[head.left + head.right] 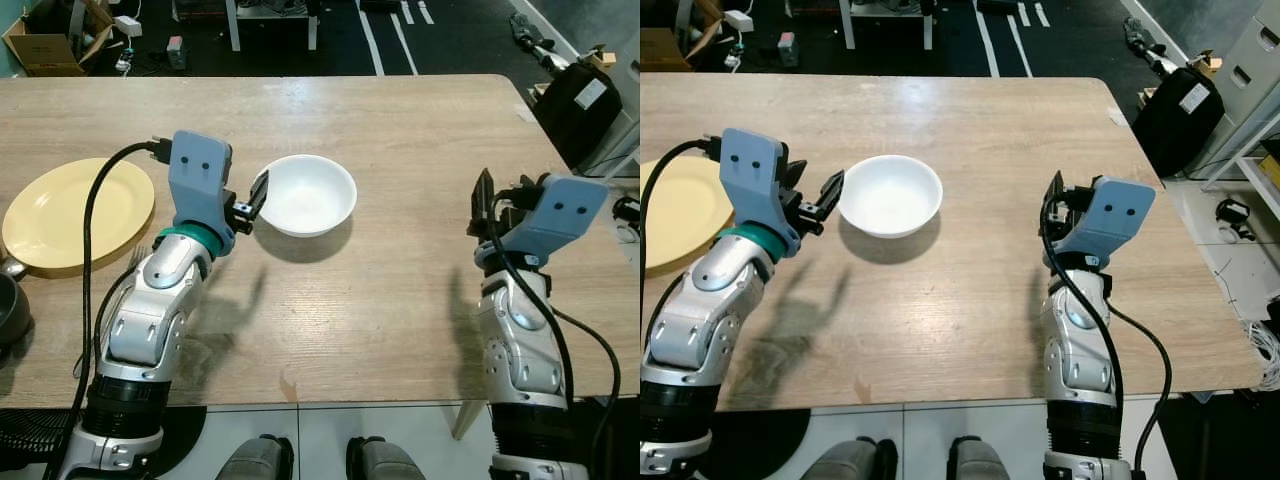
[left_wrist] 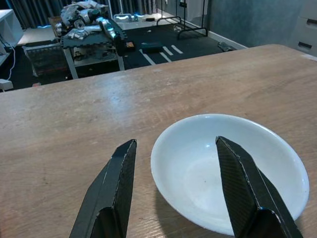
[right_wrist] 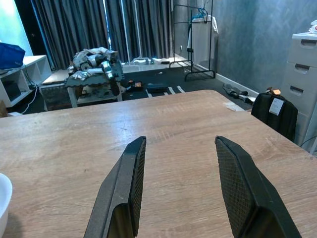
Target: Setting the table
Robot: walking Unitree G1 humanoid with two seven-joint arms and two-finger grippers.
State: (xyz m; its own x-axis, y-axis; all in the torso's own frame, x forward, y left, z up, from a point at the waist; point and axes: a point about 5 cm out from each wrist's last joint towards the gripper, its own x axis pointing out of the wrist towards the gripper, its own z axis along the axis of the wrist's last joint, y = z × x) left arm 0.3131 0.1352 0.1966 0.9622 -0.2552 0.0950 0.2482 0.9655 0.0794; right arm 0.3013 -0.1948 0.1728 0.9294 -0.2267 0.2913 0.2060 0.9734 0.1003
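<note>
A white bowl (image 1: 310, 193), round and glossy, stands empty near the middle of the wooden table (image 1: 400, 300). The left gripper (image 1: 256, 203) is open just beside its rim, not touching it. A yellow plate (image 1: 70, 210), also empty, lies at the table's left edge. The right gripper (image 1: 484, 205) hangs open over bare wood near the right edge.

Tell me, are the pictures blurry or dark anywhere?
Left eye view: sharp and bright, the white bowl and left hand casting dark shadows on the table. Left wrist view: crisp, soft shine inside the bowl. Right wrist view: right hand clear, the room behind dim.
</note>
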